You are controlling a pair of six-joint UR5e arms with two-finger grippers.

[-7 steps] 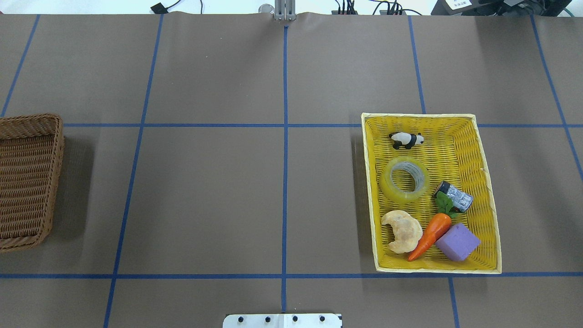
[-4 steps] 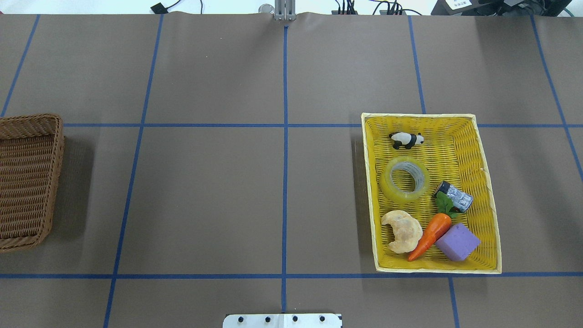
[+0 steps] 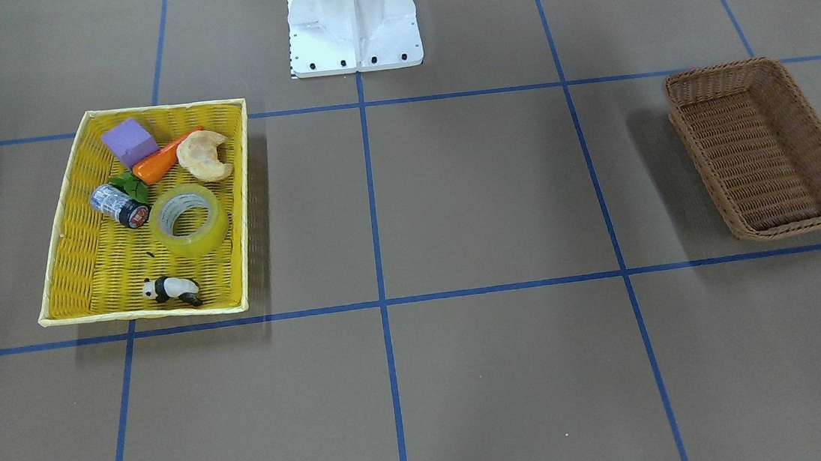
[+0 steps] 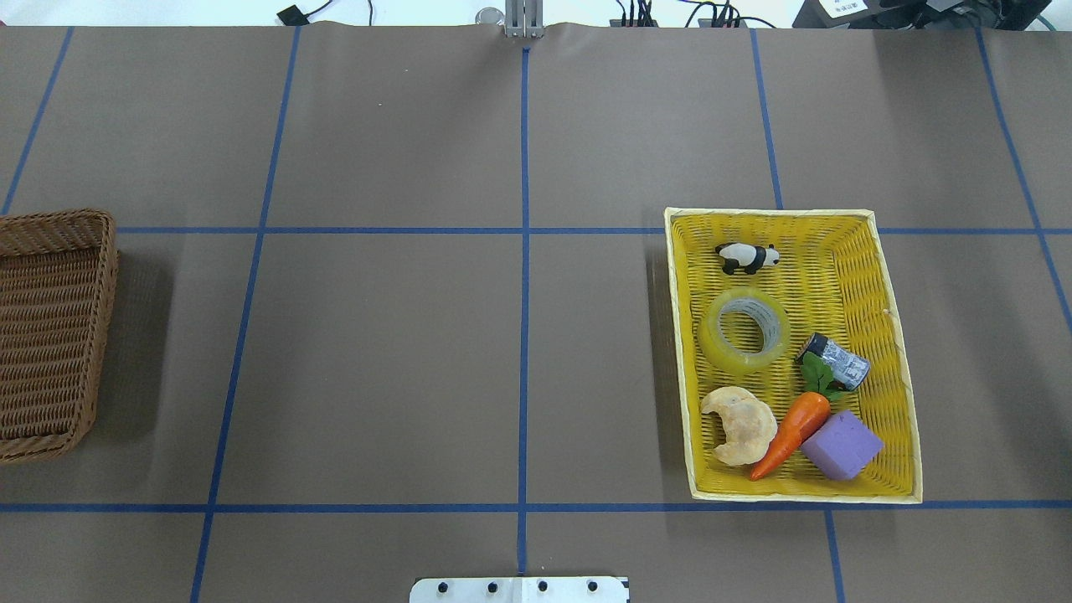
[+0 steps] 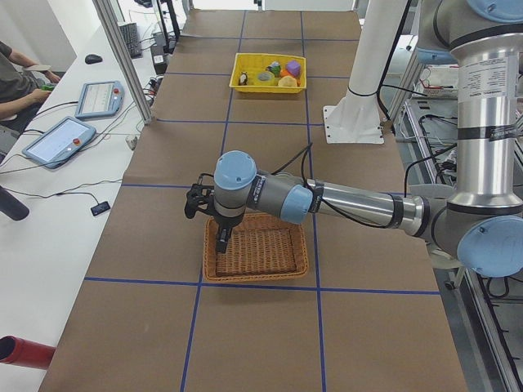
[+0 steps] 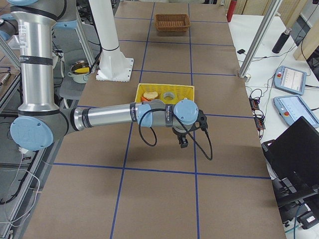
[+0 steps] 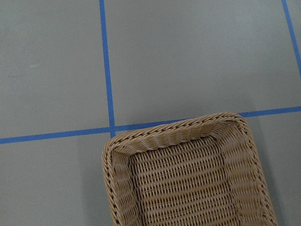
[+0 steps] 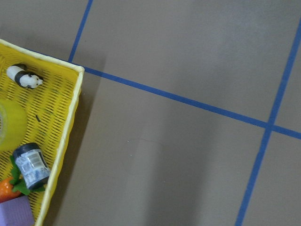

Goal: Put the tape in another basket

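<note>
Pre-grasp: tape lies flat in the yellow basket at 3 o'clock on the bench; target wicker basket at 9 o'clock, well apart. Left tool hangs over the wicker basket, right tool beside the yellow one; both are open, neither has the tape. Next, right tool should centre over the roll; overhead layout unchanged from a second ago.

1. I am seeing silver tubes and pale blue joint caps on the left arm and the right arm.
2. A black cable is looping off the right wrist. The left pincer and right pincer are showing black.
3. The white pedestal is showing dark screws along its base plate.
</note>
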